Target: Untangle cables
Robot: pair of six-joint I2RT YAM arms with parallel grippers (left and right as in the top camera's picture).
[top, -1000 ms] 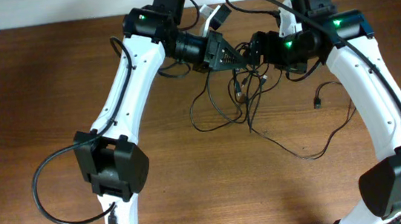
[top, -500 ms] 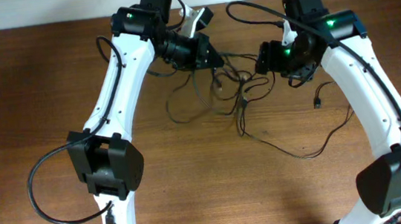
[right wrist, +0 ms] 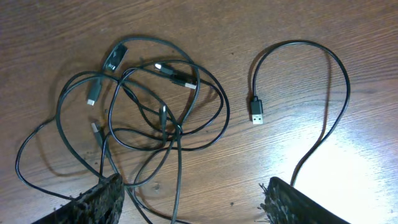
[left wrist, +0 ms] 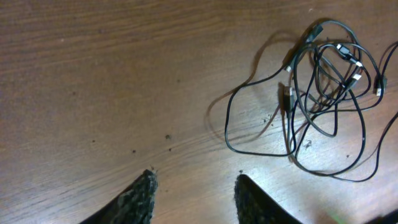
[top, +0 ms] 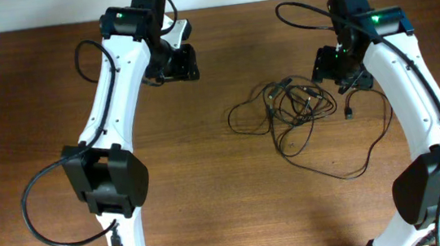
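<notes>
Ahead of the left gripper [left wrist: 196, 180], up and off to the right of its fingers [left wrist: 140, 198]: the cables [left wrist: 323, 81], thin black wires in loose overlapping loops, lying flat on the wooden table [left wrist: 93, 74]. They are well apart from the fingertips. The left fingers are spread, with nothing between them and only bare wood in the gap.

Right gripper [right wrist: 193, 183]: fingers [right wrist: 93, 202] spread wide, holding nothing. The tangle lies just ahead of the finger at the left edge of the wrist view, with several small plug ends visible among the loops. A few strands trail back beside that finger and into the gap. Cannot tell whether they touch it.

A lone cable [right wrist: 336, 81] forms an open arch ahead of the other finger. Its plug [right wrist: 257, 112] lies inside the arch, apart from the tangle. The other end runs back toward that fingertip and goes out of sight there.

Overhead: the tangle sits between the two grippers, near the right one and well apart from the left.
</notes>
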